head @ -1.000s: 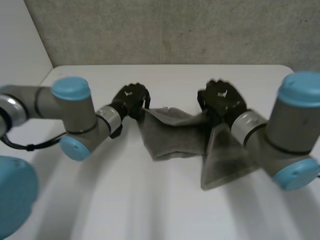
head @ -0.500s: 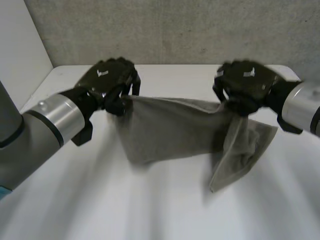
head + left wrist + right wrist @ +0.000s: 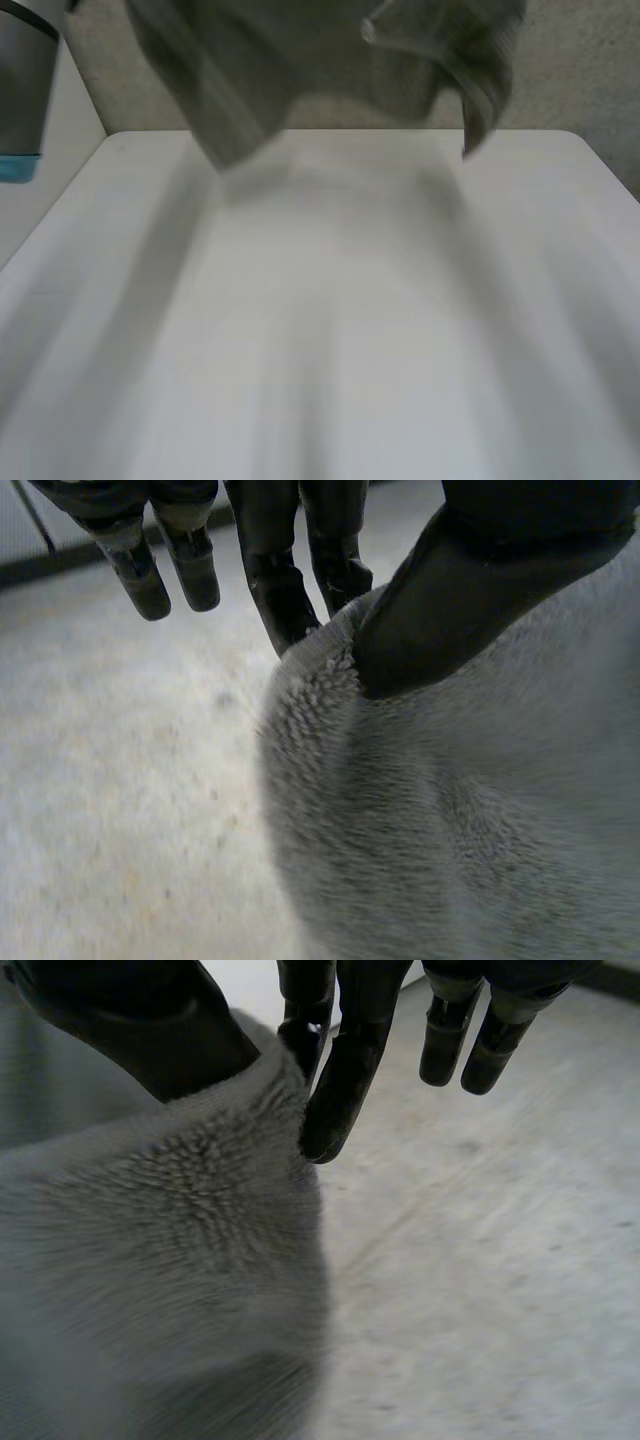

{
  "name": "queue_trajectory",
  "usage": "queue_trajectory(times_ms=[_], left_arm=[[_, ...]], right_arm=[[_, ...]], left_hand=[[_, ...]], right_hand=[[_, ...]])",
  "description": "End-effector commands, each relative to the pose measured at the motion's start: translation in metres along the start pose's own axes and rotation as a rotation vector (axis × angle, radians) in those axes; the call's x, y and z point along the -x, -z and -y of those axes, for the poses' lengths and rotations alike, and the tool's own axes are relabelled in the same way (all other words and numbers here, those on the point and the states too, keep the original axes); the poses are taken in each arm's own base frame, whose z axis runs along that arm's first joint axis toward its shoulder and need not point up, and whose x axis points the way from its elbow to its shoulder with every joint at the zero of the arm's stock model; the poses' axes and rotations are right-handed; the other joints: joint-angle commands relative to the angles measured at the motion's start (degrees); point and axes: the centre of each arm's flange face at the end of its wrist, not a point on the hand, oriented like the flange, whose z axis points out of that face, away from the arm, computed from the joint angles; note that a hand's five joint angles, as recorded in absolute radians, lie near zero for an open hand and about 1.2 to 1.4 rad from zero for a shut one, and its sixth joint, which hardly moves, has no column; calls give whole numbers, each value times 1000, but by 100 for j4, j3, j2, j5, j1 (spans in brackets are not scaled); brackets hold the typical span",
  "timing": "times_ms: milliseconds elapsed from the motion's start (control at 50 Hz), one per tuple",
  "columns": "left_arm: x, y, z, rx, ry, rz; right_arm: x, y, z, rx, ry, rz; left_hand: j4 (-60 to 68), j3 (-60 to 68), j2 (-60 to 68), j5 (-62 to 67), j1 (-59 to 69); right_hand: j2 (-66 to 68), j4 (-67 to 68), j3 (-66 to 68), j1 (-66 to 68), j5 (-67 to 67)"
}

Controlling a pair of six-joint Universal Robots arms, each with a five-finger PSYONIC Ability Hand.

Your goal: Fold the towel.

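Note:
The grey towel point(image 3: 330, 60) hangs lifted high above the white table point(image 3: 330, 330), its lower edge swinging over the far side. In the left wrist view my left hand point(image 3: 300, 580) pinches a corner of the fluffy towel point(image 3: 460, 830) between its thumb and fingers. In the right wrist view my right hand point(image 3: 340, 1070) pinches another corner of the towel point(image 3: 150, 1290) the same way. Part of my left arm point(image 3: 25, 80) shows beside the raised cloth.
A grey textured wall point(image 3: 570, 80) stands behind the table. A pale side wall point(image 3: 40, 190) runs along the left of the table.
Both hands have risen sharply, carrying the towel high above the table; it hung low between them near the surface a second ago and now hangs high in the air.

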Motion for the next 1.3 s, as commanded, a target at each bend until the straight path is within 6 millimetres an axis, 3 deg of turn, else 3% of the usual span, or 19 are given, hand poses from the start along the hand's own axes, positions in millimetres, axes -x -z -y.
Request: queue_trajectory(times_ms=[20,40,80,100,140,160,200,240,260,300,400,480,500,540,720,980,1120,1240,1300], left_arm=[[-18,53,-29,143,20,-121],[-18,53,-29,144,20,-121],[-23,91,-63,293,38,-147],[-23,91,-63,293,38,-147],[-24,131,-94,441,34,-147],[-24,131,-94,441,34,-147],[-28,152,-110,519,33,-157],[-37,193,-139,669,13,-188],[-37,193,-140,670,13,-189],[-46,224,-161,786,-9,-230],[-61,254,-182,898,-27,-297],[-66,256,-182,916,-29,-317],[-67,254,-181,913,-27,-321],[-69,251,-179,904,-21,-324],[-75,246,-174,891,-40,-309],[-61,227,-151,846,-62,-228],[-30,210,-144,818,-48,-71],[-19,205,-142,804,-24,-23],[-19,205,-141,805,-10,-17]], right_arm=[[34,62,-54,247,-119,182],[41,76,-69,301,-123,207],[48,90,-84,355,-124,221],[48,90,-84,356,-124,221],[66,118,-105,445,-106,265],[66,118,-105,446,-106,265],[83,144,-127,526,-68,319],[90,156,-141,571,-55,348],[90,157,-141,572,-54,349],[104,178,-161,644,-39,404],[117,195,-175,714,-54,433],[118,200,-182,755,-67,415],[117,201,-184,780,-76,390],[114,202,-187,833,-125,311],[105,208,-193,940,-339,82],[112,228,-197,1018,-583,-51],[104,238,-203,1057,-566,-99],[98,245,-207,1076,-562,-120],[96,245,-209,1060,-544,-118]], left_hand=[[-300,-252,318,395,759],[-300,-252,318,395,759],[-300,-252,318,395,759],[-300,-252,318,395,759],[-300,-252,318,395,759],[-300,-252,318,395,759],[-300,-252,318,395,759],[-300,-252,318,395,759],[-300,-252,318,395,759],[-300,-252,318,395,759],[-300,-252,318,395,759],[-300,-252,318,395,759],[-300,-252,318,395,759],[-300,-252,318,395,759],[-300,-252,318,395,759],[-300,-252,318,395,759],[-300,-252,318,395,759],[-300,-252,318,395,759],[-300,-252,318,395,759]], right_hand=[[394,-37,-36,455,298],[394,-37,-36,455,298],[394,-37,-36,455,298],[394,-37,-36,455,298],[394,-37,-36,455,298],[394,-37,-36,455,298],[394,-37,-36,455,298],[394,-37,-36,455,298],[394,-37,-36,455,298],[394,-37,-36,455,298],[394,-37,-36,455,298],[394,-37,-36,455,298],[34,-37,-36,94,-63],[-2851,-37,-36,-2790,-2947],[-4780,-37,-36,-4719,-4877],[-4781,-37,-36,-4720,-4878],[-4545,-37,-36,-4485,-4642],[-3469,-37,-36,-3408,-3565],[-1989,-37,-36,-1928,-2085]])
